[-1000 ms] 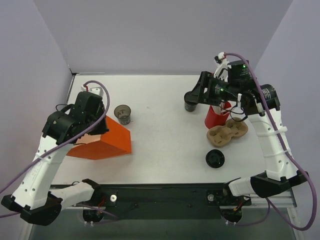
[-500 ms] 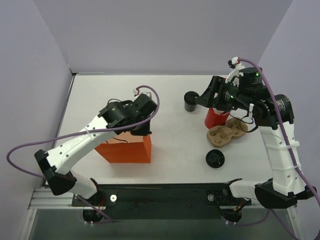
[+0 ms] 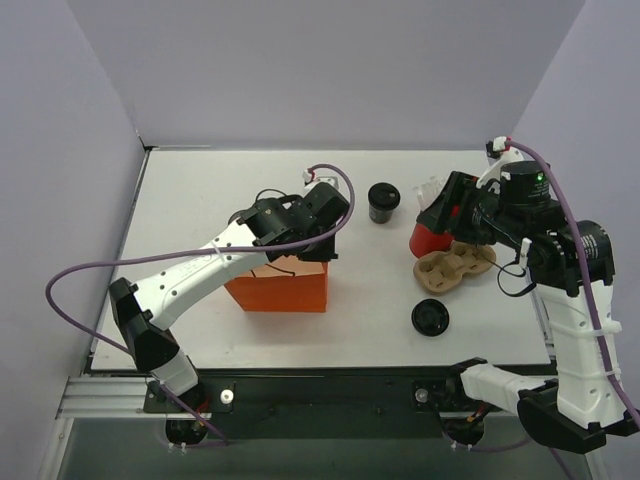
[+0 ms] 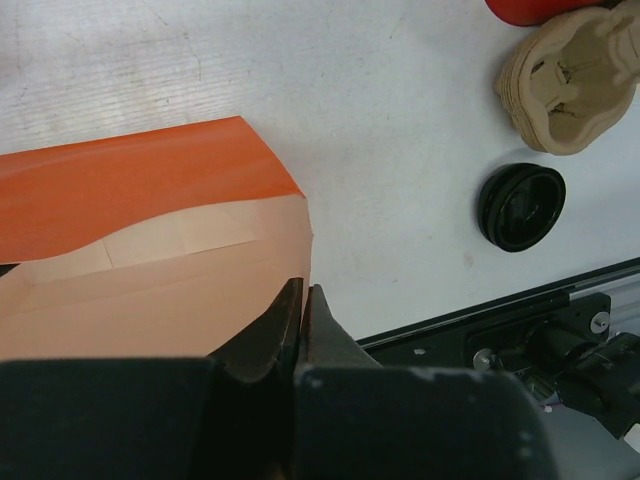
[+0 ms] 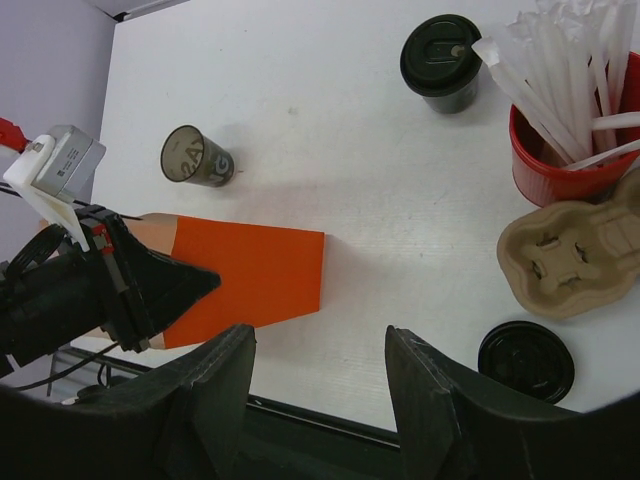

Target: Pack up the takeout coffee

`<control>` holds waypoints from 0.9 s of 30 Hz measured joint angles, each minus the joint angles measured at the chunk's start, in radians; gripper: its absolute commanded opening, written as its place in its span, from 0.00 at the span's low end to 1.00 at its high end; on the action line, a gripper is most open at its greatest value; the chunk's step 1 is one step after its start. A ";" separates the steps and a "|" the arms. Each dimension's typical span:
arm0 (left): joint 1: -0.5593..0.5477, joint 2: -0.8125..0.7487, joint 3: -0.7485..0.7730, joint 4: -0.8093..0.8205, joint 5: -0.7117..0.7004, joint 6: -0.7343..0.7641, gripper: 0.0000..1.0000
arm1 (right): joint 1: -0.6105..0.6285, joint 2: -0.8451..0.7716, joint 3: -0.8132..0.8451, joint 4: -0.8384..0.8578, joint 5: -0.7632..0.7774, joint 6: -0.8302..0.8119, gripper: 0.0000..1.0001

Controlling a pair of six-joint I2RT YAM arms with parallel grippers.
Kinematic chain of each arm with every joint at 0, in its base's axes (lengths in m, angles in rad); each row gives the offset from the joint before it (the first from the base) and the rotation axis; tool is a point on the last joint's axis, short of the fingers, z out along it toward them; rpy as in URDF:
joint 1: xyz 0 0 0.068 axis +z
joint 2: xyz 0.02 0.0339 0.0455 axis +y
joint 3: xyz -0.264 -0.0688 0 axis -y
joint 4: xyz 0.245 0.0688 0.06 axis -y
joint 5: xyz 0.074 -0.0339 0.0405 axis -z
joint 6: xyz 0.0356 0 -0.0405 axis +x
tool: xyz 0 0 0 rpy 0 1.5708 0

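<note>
Dragging the orange bag (image 3: 280, 290) right, nearer the coffee (image 3: 383, 203) for packing, the left gripper (image 4: 300, 300) pinched its edge; the right gripper (image 5: 318, 340), released, had retreated.

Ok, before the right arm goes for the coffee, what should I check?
1. Left pincer grip on the orange bag: ok, shut on its edge.
2. Right pincer open and empty: ok.
3. Takeout coffee upright with its lid on: ok, standing apart from the red cup.
4. Bag mouth open wide enough for the coffee: cannot tell.
5. Nothing standing between coffee and bag: ok; the lidless cup sits off that line.
</note>
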 measured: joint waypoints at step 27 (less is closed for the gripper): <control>0.191 0.119 0.579 -0.205 0.077 0.286 0.95 | -0.010 -0.030 -0.234 0.012 0.084 0.059 0.53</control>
